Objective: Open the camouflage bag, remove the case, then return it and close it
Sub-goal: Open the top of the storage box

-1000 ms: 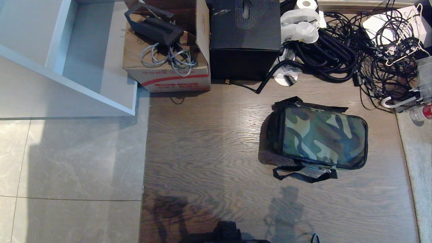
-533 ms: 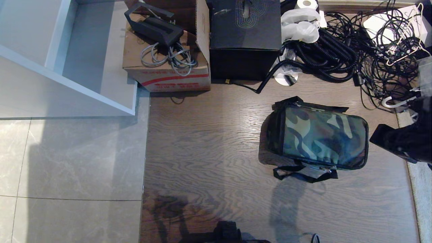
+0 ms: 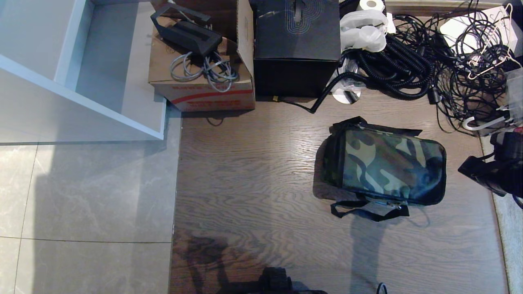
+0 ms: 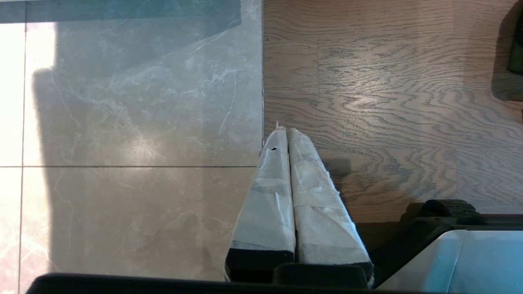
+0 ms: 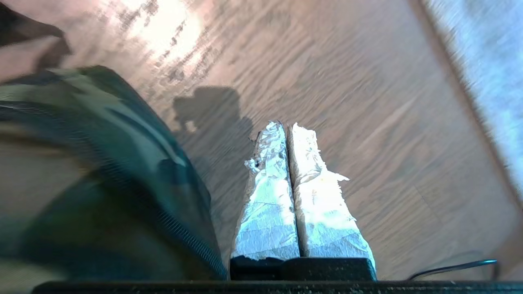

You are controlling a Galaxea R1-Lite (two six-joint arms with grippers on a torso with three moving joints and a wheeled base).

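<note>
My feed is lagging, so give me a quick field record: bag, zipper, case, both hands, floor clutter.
bag: camouflage bag lying on the wood floor, straps loose
zipper: looks closed, top flat
case: not visible
right hand: shut, empty, over the floor beside the bag's right end, not touching
left hand: shut, empty, over the tile-wood seam, away from the bag
clutter behind bag: black box, cardboard box, cables

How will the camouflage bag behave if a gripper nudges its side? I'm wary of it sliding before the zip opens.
The camouflage bag looks soft-sided with rounded corners, so its wall would probably dent before it moves. It lies flat and low on smooth wood floor, so sliding seems likelier than tipping. Its loose strap handle would likely flop.
</note>
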